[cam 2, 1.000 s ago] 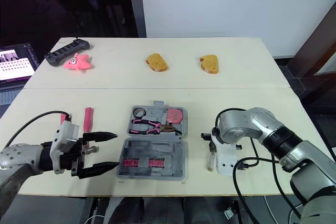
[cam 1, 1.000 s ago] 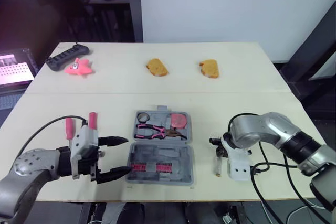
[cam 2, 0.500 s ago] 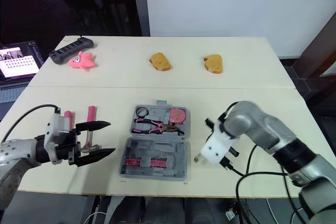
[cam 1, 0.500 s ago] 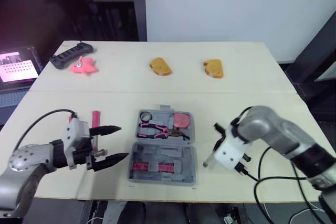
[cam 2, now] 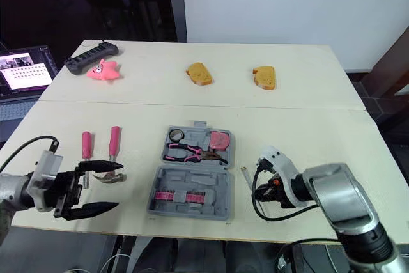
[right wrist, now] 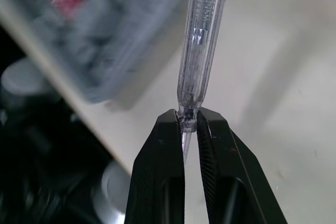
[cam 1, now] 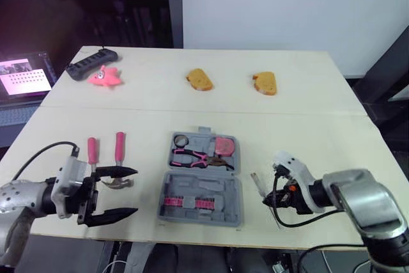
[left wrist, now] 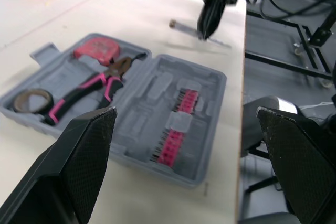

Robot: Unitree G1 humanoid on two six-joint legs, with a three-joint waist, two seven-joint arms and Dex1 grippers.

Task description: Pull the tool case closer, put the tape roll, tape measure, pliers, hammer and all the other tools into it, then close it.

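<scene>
The left gripper point(cam 1: 132, 191) is empty, jaws spread wide, hovering over the near edge of the table point(cam 1: 307, 126), left of the tool case point(cam 1: 203, 191). Just beyond its upper finger lies the hammer point(cam 1: 119, 148), with its steel head nearest the gripper and its pink handle pointing away. A second pink-handled tool point(cam 1: 92, 150) lies parallel, just beside it. Both are outside the case. Judgement: the hammer is rigid and head-heavy, so it should be taken on the handle close to the head to stop it swinging. At centre the case lies open and flat, near the front edge. Its far half seats the tape roll point(cam 1: 180, 140), pliers point(cam 1: 197, 158) and tape measure point(cam 1: 222, 147); its near half carries a row of pink bits point(cam 1: 185, 202). At right, the right gripper point(right wrist: 190, 121) is narrowed to a pinch on the clear-handled screwdriver point(right wrist: 202, 40), at the neck where handle meets shaft. The tool sits just right of the case; whether it rests on the table or hangs just above it cannot be told. Judgement: the screwdriver is light, stiff, smooth round plastic, liable to pivot or slip in an end pinch. A mid-handle hold would be surer.
</scene>
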